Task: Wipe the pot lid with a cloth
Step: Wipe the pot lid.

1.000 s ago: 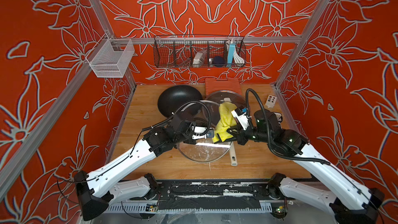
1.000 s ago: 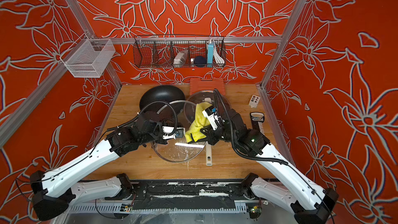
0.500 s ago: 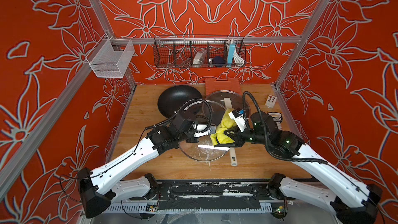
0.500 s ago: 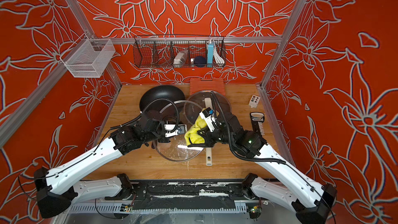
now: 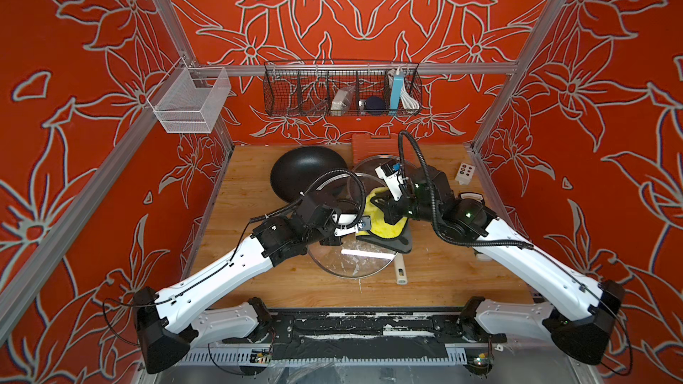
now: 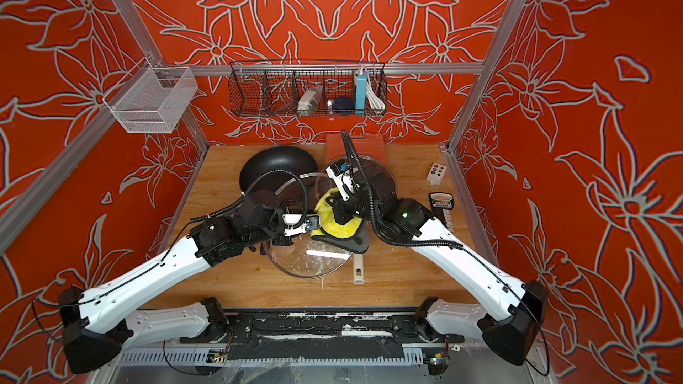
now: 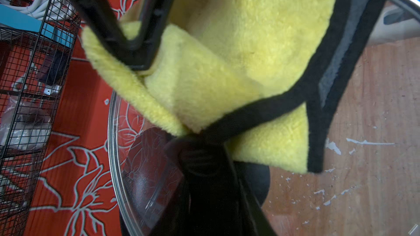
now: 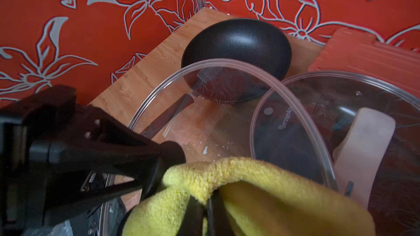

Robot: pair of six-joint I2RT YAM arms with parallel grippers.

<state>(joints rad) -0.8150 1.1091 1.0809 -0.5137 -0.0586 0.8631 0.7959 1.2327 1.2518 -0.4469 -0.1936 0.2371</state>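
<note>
Cloth on lid, both arms crowded mid-table.

My left gripper (image 8: 164, 158) is clamped on the knob (image 7: 197, 157) of the glass lid (image 5: 351, 267), holding it tilted. My right gripper (image 8: 204, 214) is pinched tight on the yellow cloth (image 5: 384, 229), which is bunched against the lid just beside the knob. Close behind sit 1 upturned black wok (image 5: 301, 173) and a 2nd lid (image 5: 367, 166), their rims overlapping mine in both top views, with a red board (image 5: 373, 141) at the back wall. A beige handle (image 5: 401, 275) pokes out under the lid's near edge. A button box (image 5: 465, 173) lies well apart on the table (image 5: 255, 282), to the right.
</note>
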